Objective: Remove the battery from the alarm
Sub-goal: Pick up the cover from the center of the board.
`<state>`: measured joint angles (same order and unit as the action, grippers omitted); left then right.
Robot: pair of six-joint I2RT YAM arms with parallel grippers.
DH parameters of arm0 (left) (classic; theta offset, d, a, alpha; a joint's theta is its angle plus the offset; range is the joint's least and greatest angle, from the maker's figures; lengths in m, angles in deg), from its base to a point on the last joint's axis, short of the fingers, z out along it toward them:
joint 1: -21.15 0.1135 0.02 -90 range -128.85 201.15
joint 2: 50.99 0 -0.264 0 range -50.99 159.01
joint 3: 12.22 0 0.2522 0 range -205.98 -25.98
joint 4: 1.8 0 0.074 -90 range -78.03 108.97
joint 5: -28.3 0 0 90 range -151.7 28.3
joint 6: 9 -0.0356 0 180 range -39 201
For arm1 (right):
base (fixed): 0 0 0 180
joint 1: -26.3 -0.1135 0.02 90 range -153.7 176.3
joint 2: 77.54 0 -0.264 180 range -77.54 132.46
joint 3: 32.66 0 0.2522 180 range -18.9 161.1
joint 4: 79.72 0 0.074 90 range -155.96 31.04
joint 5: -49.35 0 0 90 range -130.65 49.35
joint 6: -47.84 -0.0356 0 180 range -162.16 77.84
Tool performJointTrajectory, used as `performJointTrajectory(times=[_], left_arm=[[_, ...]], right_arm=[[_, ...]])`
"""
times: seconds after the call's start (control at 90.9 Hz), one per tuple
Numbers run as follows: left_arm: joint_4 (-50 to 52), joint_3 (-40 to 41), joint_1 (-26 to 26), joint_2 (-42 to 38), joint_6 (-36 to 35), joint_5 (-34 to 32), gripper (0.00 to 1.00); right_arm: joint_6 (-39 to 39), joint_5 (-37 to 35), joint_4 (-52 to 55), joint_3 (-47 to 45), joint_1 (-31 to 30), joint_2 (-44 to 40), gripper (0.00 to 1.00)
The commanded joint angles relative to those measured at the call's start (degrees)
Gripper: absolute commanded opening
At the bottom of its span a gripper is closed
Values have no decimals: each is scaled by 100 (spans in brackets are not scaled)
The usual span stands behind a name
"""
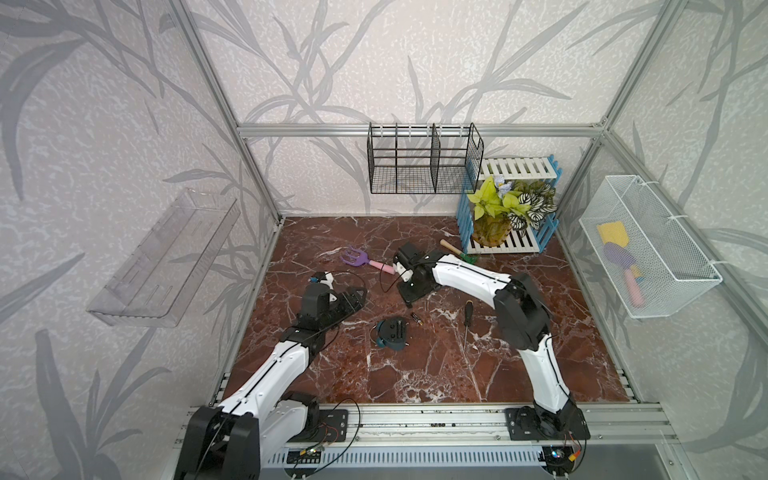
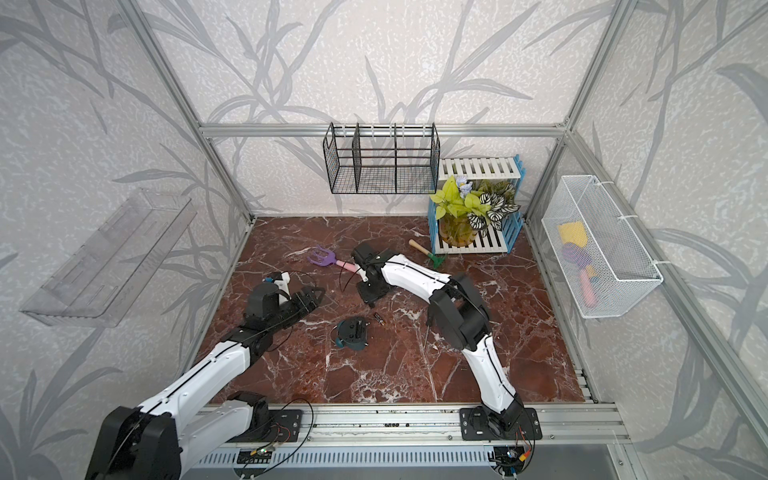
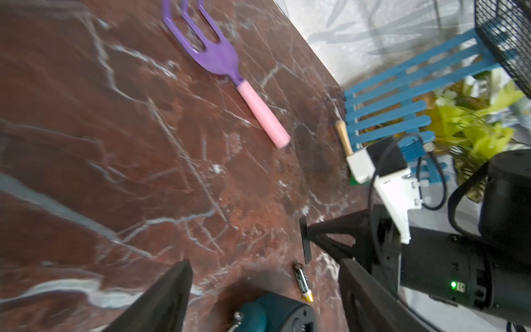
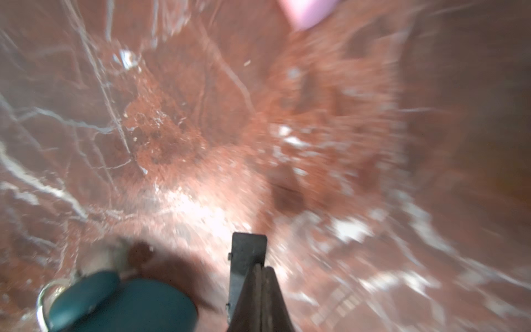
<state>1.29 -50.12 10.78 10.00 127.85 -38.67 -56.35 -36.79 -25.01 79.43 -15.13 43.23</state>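
The teal alarm lies face down on the marble floor, black back up. It also shows low in the wrist views, alarm. The small battery lies loose on the floor just beside it. My right gripper hovers past the battery, shut and empty. My left gripper stands open and empty, left of the alarm.
A black-and-yellow screwdriver lies right of the battery. A purple fork with pink handle and a wooden-handled rake lie farther back. A blue-white plant stand fills the back right corner. Baskets hang on the walls.
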Motion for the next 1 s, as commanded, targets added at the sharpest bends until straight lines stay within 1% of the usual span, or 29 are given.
performJointTrajectory(times=[0.0,0.099,0.187,0.264,0.341,0.418,0.55,0.737,0.869,0.99], left_arm=[[-1418,-37,-92,311,371,1193,82],[-1734,-322,-439,745,356,1354,80],[-1918,-701,-870,1230,282,1425,75],[-1994,-1069,-1230,1669,234,1448,67],[-2148,-1327,-1466,2066,300,1456,62],[-2279,-1521,-1630,2305,354,1421,60],[-2083,-1867,-1769,2637,248,1347,51],[-1725,-2155,-1784,2920,79,1275,37],[-1664,-2297,-1784,3081,63,1390,31],[-1691,-2351,-1783,3162,79,1452,23]], right_arm=[[-185,-77,-634,-375,320,-838,0],[-407,219,-777,-690,506,-1243,0],[-608,436,-931,-924,592,-1540,0],[-740,576,-998,-1065,632,-1726,0],[-806,707,-1029,-1147,661,-1856,0],[-860,784,-1076,-1242,671,-1956,0],[-923,900,-1110,-1334,680,-2079,0],[-962,969,-1123,-1350,684,-2171,0],[-1023,1060,-1163,-1372,681,-2163,0],[-1040,1072,-1165,-1382,680,-2177,0]])
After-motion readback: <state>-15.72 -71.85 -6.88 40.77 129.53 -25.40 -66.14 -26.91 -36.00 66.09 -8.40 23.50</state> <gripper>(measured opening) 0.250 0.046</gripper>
